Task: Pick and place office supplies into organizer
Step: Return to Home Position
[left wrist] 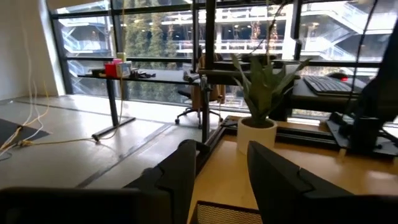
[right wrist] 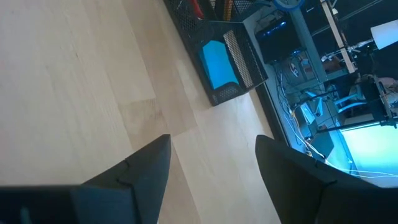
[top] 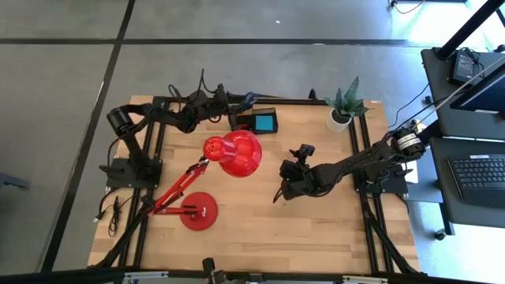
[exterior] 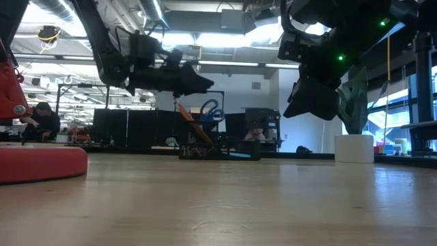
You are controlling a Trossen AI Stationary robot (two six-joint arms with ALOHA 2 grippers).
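The black mesh organizer [top: 243,122] stands at the table's far edge. A blue block [top: 265,123] lies in its right compartment, also seen in the right wrist view [right wrist: 217,64]. In the low view, blue-handled scissors [exterior: 212,109] and a slanting pencil [exterior: 194,128] stick up out of the organizer [exterior: 225,150]. My left gripper [exterior: 203,83] hovers level just above these, open, with nothing between its fingers [left wrist: 221,155]. My right gripper [top: 282,189] waits open above the table's middle, pointing slantwise down toward the organizer.
A red desk lamp leans over the table's middle, its head [top: 237,154] close in front of the organizer and its round base [top: 197,211] near the front left. A potted plant [top: 341,110] stands at the far right. Bare wood lies in front of my right gripper.
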